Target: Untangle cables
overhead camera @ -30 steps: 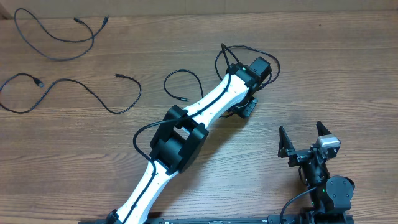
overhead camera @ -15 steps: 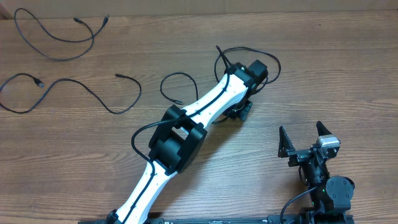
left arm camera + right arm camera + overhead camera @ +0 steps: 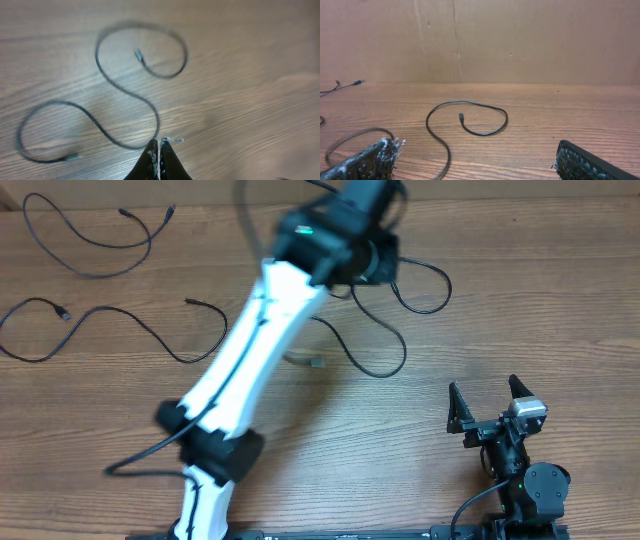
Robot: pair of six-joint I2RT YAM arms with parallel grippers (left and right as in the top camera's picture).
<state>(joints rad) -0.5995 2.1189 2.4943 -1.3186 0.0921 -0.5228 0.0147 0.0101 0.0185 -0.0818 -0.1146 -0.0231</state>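
Note:
One thin black cable [image 3: 385,374] lies in loose curves on the wooden table, right of the raised left arm, with a plug end [image 3: 314,363] near the middle. In the left wrist view it is an S-shaped strand [image 3: 96,52] far below my left gripper [image 3: 159,143], which is shut with nothing between its fingers. Two more cables lie apart at the left, one at the back [image 3: 92,275] and one nearer [image 3: 180,361]. My right gripper [image 3: 485,386] is open and empty at the front right. Its wrist view [image 3: 480,165] shows the curled cable [image 3: 428,121] ahead.
The white left arm [image 3: 250,350] slants high across the middle of the table, blurred with motion. A brown cardboard wall [image 3: 520,40] stands along the back edge. The arms' bases are at the front edge.
The left arm has risen and swung toward the back left. The cable that was bunched around its gripper now lies spread out on the table. The right arm has not moved.

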